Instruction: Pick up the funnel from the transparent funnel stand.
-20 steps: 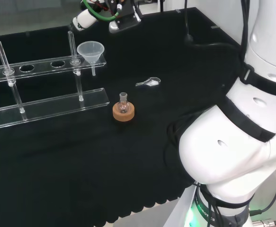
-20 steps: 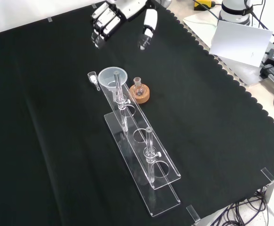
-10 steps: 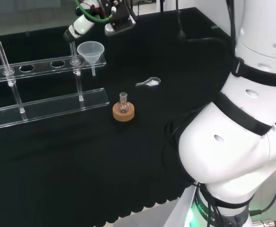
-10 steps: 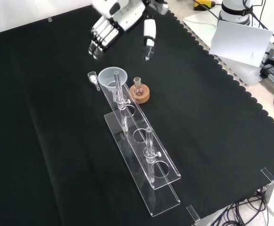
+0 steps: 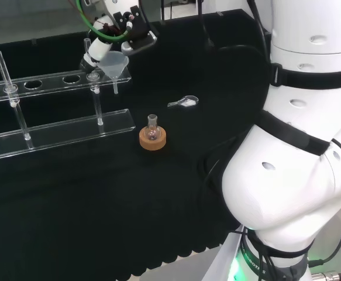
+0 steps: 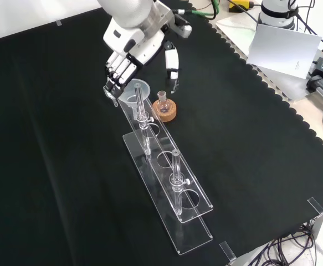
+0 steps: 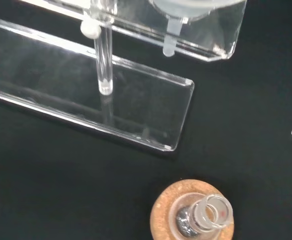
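A clear funnel sits in the end hole of the transparent stand, its stem hanging below the upper shelf. In the front view the funnel is at the far end of the stand. The hand hovers just over it, open, with straight fingers at the funnel's left rim and the thumb apart on the right. In the head view the hand reaches the funnel from behind. The wrist view has the funnel stem and the stand's base plate close below.
A small round flask on a cork ring stands just beside the stand's end. A small clear scoop lies on the cloth beyond it. Two glass tubes rise from the stand. The arm's white links take up the head view's right.
The hand has come down and nearer from above the bench's far edge, so its fingers and thumb now flank the funnel. Funnel, stand and flask have not moved.
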`<state>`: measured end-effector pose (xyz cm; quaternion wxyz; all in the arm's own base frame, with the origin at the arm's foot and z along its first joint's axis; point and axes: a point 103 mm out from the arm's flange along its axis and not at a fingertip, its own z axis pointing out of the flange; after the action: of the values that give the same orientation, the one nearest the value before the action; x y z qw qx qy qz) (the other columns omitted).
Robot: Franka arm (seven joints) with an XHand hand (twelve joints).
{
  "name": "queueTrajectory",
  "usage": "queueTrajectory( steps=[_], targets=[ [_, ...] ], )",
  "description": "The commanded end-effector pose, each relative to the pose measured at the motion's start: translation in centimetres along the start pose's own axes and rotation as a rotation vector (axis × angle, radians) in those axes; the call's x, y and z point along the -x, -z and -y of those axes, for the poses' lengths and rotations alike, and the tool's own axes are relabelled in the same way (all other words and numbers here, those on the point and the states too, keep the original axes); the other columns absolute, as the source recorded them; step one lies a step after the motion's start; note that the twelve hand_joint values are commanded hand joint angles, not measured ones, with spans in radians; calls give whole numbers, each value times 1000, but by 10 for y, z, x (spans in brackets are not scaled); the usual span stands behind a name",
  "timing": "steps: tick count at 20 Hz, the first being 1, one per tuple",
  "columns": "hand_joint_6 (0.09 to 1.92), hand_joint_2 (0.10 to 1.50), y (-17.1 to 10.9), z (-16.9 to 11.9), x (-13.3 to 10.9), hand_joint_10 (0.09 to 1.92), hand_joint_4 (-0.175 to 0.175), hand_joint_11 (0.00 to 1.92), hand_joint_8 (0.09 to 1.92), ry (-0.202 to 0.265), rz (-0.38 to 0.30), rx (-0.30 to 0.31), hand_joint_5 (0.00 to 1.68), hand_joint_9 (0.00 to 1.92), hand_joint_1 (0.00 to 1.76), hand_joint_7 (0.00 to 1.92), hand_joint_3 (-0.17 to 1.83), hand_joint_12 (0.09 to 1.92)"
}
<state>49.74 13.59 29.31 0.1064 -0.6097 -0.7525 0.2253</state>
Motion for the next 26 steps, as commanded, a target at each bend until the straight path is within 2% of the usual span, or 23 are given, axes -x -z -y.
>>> queueTrajectory(
  steps=[1,11,26],
  targets=[
    [87,780,-3,-5,3,813,0,92,96,-22,34,-21,0,0,436,0,123,1566],
    [87,801,-5,-11,6,884,-9,117,205,-43,53,-17,0,4,509,0,114,1567],
    [87,805,-16,-21,16,884,-18,181,392,-59,59,-14,56,95,538,0,132,1544]
  ],
)
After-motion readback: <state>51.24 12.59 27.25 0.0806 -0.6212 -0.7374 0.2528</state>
